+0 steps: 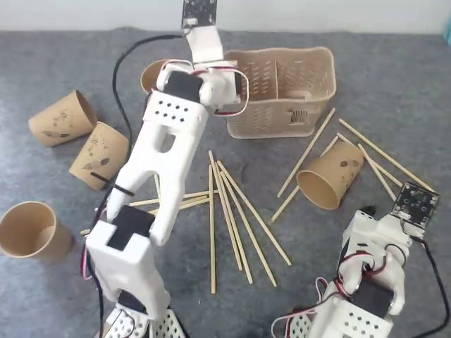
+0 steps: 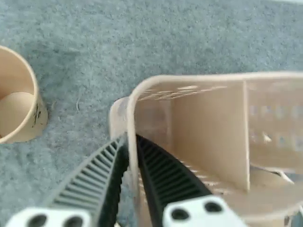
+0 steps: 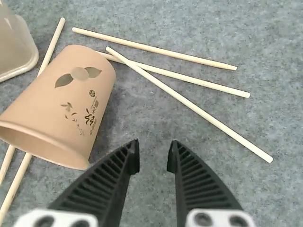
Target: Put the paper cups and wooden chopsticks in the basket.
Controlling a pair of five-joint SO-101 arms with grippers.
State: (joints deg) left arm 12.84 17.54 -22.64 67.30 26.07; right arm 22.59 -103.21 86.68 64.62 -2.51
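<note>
Left gripper [image 2: 131, 144] pinches the basket [image 2: 208, 127] wall at its left side. Right gripper [image 3: 152, 158], jaws narrowly apart, hangs beside a tipped paper cup [image 3: 61, 109].

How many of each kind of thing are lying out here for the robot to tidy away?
Paper cups: 5
Wooden chopsticks: about 13, since some overlap and are hard to tell apart
Basket: 1
Total: about 19
</note>
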